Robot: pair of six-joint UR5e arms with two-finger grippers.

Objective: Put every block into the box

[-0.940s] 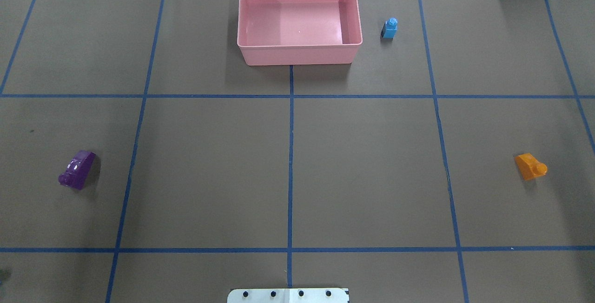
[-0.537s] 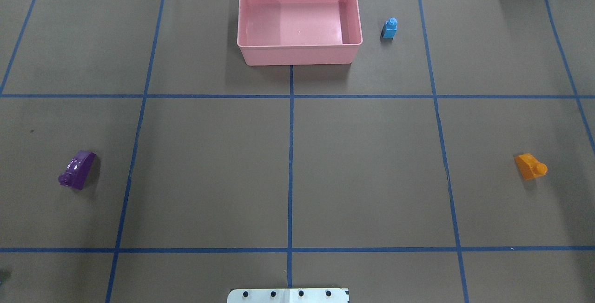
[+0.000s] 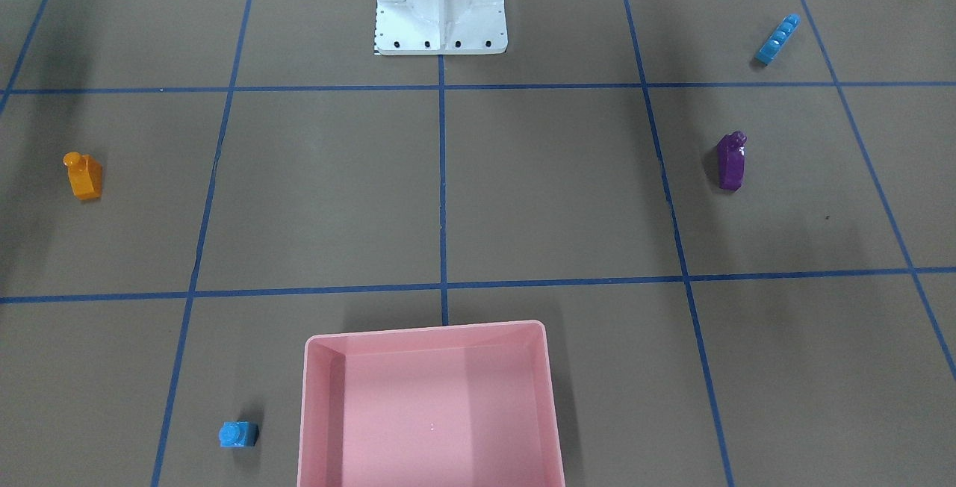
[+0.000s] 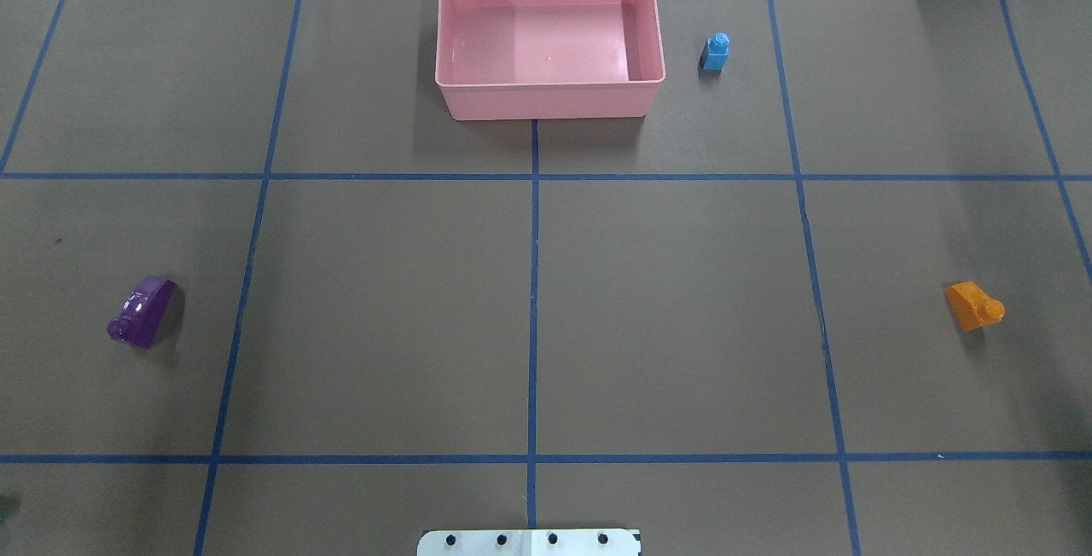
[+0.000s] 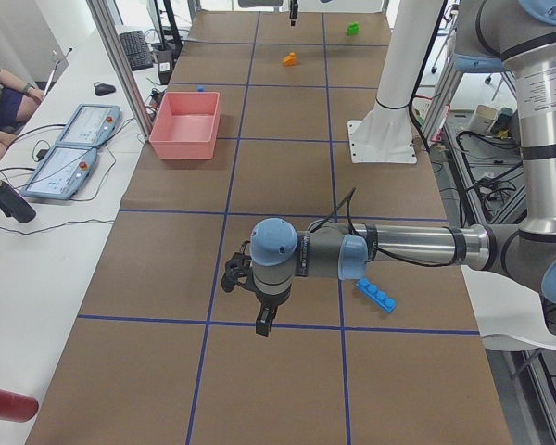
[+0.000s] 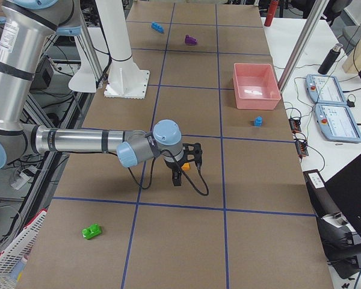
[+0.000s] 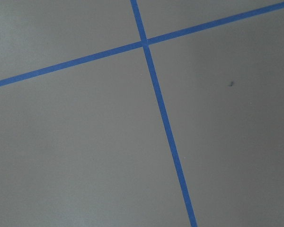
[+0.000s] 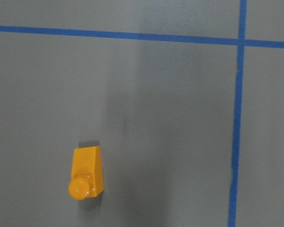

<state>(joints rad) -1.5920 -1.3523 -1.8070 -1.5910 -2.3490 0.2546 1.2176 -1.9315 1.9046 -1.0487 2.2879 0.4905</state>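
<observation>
The pink box (image 4: pixel 550 100) sits empty at the far middle of the table. The right gripper (image 6: pixel 178 179) hovers just beside the orange block (image 8: pixel 86 174), far nearer to it than the left gripper (image 5: pixel 262 324); both are wide open. In the right wrist view the block lies low and left of centre, long axis nearly upright in frame, stud end lowermost
</observation>
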